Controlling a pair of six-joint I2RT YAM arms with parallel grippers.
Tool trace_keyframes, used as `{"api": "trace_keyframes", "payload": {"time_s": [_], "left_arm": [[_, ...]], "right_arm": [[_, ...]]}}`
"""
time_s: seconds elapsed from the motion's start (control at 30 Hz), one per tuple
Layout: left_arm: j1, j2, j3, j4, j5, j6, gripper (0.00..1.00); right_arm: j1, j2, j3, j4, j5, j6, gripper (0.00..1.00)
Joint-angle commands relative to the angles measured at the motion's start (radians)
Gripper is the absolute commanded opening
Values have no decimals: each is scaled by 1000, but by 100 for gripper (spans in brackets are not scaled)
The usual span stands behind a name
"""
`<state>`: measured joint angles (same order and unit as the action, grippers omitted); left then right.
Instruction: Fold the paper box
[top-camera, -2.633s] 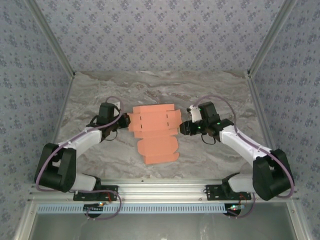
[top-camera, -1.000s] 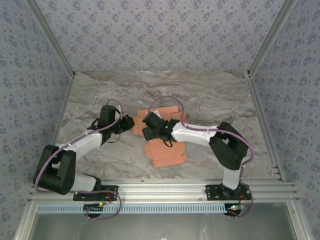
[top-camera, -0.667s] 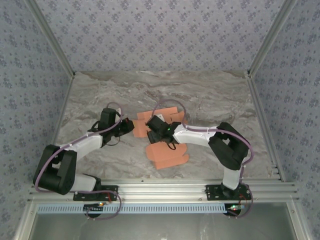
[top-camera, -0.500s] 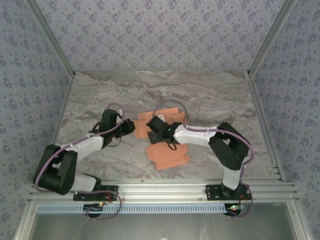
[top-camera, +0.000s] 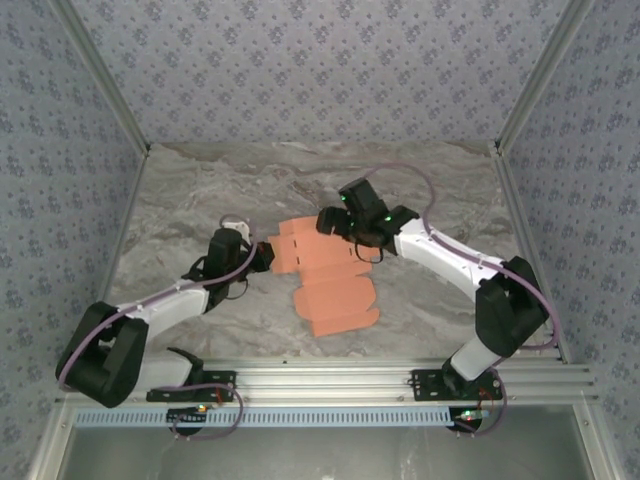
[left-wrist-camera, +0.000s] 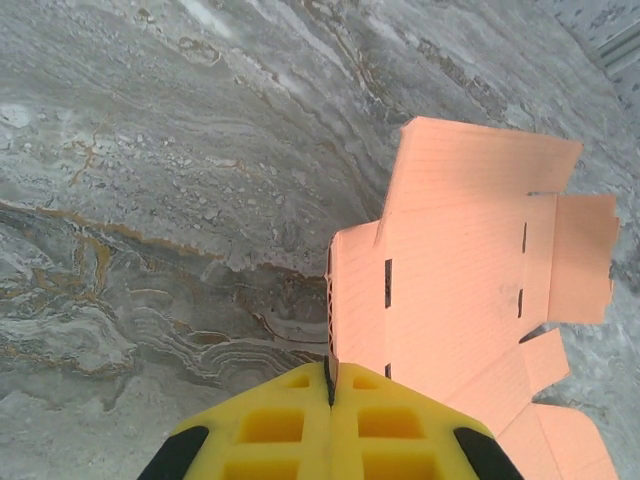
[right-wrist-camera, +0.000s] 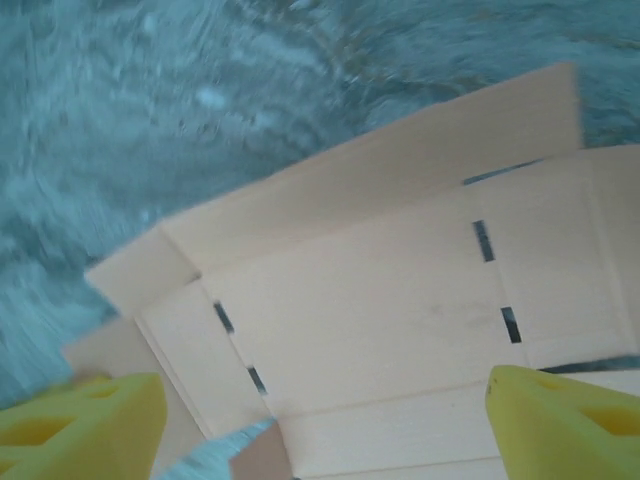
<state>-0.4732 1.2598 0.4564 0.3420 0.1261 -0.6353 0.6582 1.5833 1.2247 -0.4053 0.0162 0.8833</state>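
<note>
- Two grippers were on one sheet. At centre-left of the top view my left gripper (top-camera: 257, 258) was pinched onto the left edge of the paper box (top-camera: 322, 262). In the left wrist view its yellow fingers (left-wrist-camera: 270, 425) met with the card's edge clamped between them.
- Across the middle of the frame the paper box lay opened out on the marble table (top-camera: 190, 200). It was mostly flat, with one panel reaching toward the lower centre and its slots and flaps showing.
- Right of centre, my right gripper (top-camera: 326, 220) hung over the sheet's far edge with its fingers spread wide, holding nothing. Whether it touched the card I could not tell.
- I judged the card light, thin and easily creased, and likely to slide on the smooth stone. It wanted one edge pinned while another was worked.
- Best hold, to my mind, was a flap's outer edge near a scored line, pinched lightly.
</note>
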Motion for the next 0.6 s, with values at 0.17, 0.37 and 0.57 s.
{"api": "trace_keyframes", "payload": {"time_s": [0.17, 0.37, 0.57], "left_arm": [[-87, -59, -59, 158, -130, 85, 0], [-119, -115, -104, 192, -212, 102, 0], [-123, -170, -136, 207, -234, 105, 0]], "right_arm": [[30, 50, 138, -21, -128, 577, 85], [31, 114, 215, -44, -111, 701, 84], [31, 197, 244, -99, -151, 784, 83]]}}
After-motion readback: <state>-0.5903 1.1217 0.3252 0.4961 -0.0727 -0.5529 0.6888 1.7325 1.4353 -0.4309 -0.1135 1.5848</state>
